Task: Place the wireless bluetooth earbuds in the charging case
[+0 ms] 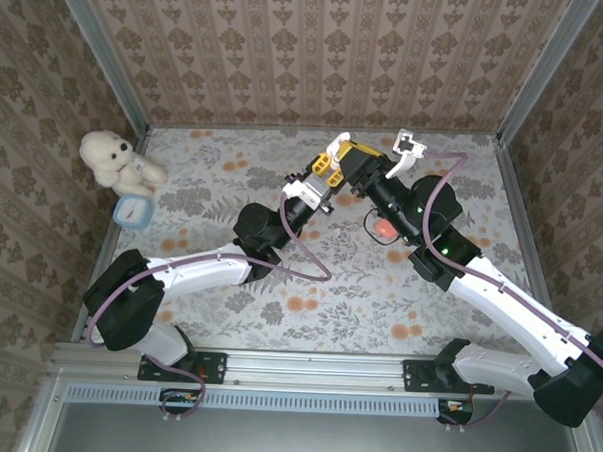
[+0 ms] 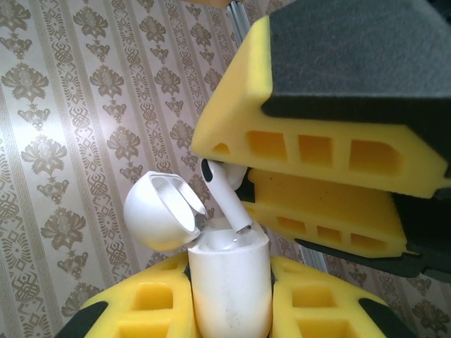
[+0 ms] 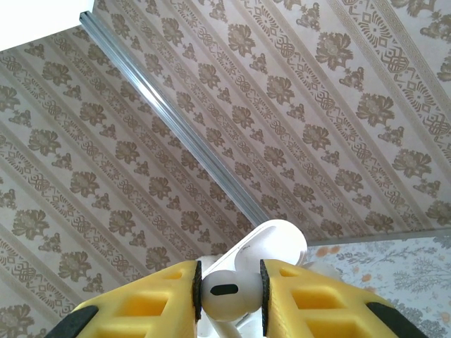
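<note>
I see the left gripper [image 2: 230,306] clamped on the upright white case [image 2: 229,278] (lid [image 2: 161,211] hinged open), while the right gripper [image 3: 227,290] pinches a white earbud [image 2: 227,201] by its head, stem steeply tilted, tip pointing down at the case's mouth.

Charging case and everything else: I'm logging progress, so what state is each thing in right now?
charging case: upright, lid open, held in the left gripper
white earbud: tilted, stem tip at the case's opening, not seated
left gripper: shut on the charging case
right gripper: shut on the white earbud
orange-red object: lying on the table
</note>
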`<state>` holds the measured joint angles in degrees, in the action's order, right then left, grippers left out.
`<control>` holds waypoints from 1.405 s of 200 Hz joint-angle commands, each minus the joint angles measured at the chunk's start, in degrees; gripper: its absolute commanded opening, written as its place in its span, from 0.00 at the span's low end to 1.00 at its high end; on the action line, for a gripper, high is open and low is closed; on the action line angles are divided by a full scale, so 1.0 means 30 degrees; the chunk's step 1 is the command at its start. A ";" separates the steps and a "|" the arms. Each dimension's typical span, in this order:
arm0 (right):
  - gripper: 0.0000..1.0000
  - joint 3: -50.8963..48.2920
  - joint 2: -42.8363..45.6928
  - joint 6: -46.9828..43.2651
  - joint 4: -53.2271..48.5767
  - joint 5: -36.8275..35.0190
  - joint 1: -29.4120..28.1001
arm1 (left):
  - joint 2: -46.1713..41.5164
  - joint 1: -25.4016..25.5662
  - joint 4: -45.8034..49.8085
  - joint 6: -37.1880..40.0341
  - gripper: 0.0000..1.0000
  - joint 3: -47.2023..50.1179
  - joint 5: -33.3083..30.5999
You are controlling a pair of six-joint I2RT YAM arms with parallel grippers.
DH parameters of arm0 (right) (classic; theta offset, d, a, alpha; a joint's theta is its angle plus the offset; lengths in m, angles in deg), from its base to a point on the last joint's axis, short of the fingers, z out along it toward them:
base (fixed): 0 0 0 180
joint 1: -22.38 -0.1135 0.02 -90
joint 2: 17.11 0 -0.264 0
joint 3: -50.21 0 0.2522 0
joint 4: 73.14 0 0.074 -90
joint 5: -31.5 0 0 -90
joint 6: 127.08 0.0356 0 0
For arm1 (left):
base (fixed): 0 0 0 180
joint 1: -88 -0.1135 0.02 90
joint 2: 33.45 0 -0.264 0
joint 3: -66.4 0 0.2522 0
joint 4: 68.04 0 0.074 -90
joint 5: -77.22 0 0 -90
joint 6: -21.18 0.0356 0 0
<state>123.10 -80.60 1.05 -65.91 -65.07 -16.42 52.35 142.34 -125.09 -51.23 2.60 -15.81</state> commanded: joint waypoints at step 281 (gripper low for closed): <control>0.26 0.1351 -0.2184 -0.2406 -0.1177 0.4039 0.0279 | 0.0084 0.0271 -0.0773 -0.0515 0.00 -0.0783 0.0160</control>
<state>126.07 -85.06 -4.04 -65.69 -57.29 -15.13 52.46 141.91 -125.05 -52.15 2.60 -19.96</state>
